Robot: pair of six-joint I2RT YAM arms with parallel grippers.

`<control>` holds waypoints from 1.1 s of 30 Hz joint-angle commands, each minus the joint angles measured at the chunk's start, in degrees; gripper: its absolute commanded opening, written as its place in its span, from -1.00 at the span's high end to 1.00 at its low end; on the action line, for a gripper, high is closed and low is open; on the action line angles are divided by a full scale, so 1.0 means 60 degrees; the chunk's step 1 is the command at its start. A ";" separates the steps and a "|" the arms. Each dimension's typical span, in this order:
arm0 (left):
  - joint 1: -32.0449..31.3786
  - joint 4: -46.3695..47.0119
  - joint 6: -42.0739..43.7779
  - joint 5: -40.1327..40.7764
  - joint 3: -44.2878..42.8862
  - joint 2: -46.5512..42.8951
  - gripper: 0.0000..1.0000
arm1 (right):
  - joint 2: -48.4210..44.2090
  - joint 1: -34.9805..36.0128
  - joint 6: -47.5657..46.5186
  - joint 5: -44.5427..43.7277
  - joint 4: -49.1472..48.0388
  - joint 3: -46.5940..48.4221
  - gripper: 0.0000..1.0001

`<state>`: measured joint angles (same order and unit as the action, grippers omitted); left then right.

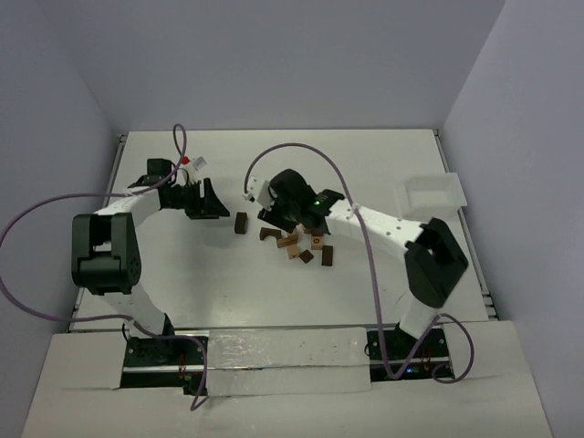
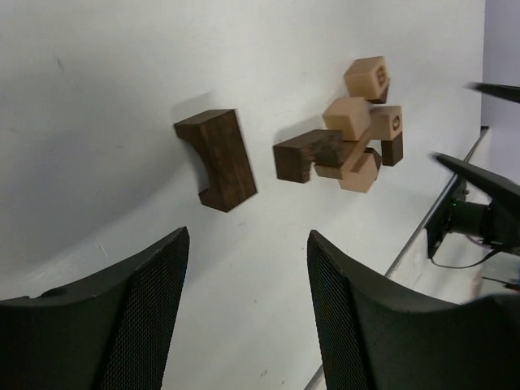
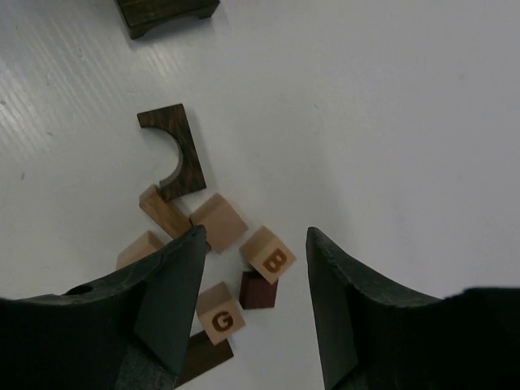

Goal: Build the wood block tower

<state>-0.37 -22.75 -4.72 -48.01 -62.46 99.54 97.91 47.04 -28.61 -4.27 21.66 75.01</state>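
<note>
The wood blocks (image 1: 297, 246) lie in a loose heap near the middle of the white counter (image 1: 383, 155); no tower stands yet, so the building is judged to be at its very start, with every block left to stack.

In the heap are pale tan cubes, one marked B (image 3: 268, 254) and one marked G (image 3: 220, 313), a small reddish-brown cube (image 3: 258, 290) touching the B cube, a tan plank (image 3: 165, 213) and a dark arch piece (image 3: 175, 152) lying flat; a few pieces may rest on one another, though the overhead view is too small to be sure.

A second dark arch block (image 1: 241, 223) sits alone, just left of the heap and apart from it.

The right gripper (image 1: 278, 219) hovers over the heap, its fingers (image 3: 175, 292) spread with nothing between them; the lettered cubes show on the counter below the gap.

The left gripper (image 1: 208, 201) hangs near the lone arch block, its fingers (image 2: 138, 309) also spread and holding nothing.

A white tray (image 1: 431, 194) stands well apart at the right edge of the counter.

What is left, by this reading: pick a base piece, then set the others on it one at a time.
</note>
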 commanded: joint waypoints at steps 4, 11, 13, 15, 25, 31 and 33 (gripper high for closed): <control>0.0693 -0.1256 0.1793 -0.0624 0.0128 -0.2647 -0.35 | 0.2095 -0.0062 0.0024 0.1960 0.1616 0.2189 -0.15; 0.0721 -0.1622 0.2254 -0.0667 0.0938 -0.4330 -0.82 | 0.3265 -0.0062 -0.0182 0.2238 0.1961 0.3168 -0.17; 0.0726 -0.1691 0.2310 -0.0700 0.1040 -0.4624 -0.85 | 0.3576 -0.0062 -0.0272 0.2294 0.2055 0.3369 -0.17; 0.0736 -0.1735 0.2325 -0.0700 0.1079 -0.4848 -0.85 | 0.3792 -0.0062 -0.0398 0.2230 0.2079 0.3505 -0.16; 0.0775 -0.1762 0.2224 -0.1005 0.1094 -0.5135 -0.85 | 0.3903 -0.0062 -0.1331 0.2010 0.1988 0.3008 -0.04; 0.0912 -0.1686 0.2090 -0.1300 0.1094 -0.5091 -0.84 | 0.3697 -0.0062 -0.1882 0.1854 0.1912 0.2704 0.99; 0.1283 -0.1821 0.2155 -0.1846 0.0997 -0.5076 -0.84 | 0.3228 -0.0062 -0.2037 0.1850 0.1802 0.2469 1.00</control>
<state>4.68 -33.43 7.66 -53.24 -55.72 69.84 121.84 46.83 -37.81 7.35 32.94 92.07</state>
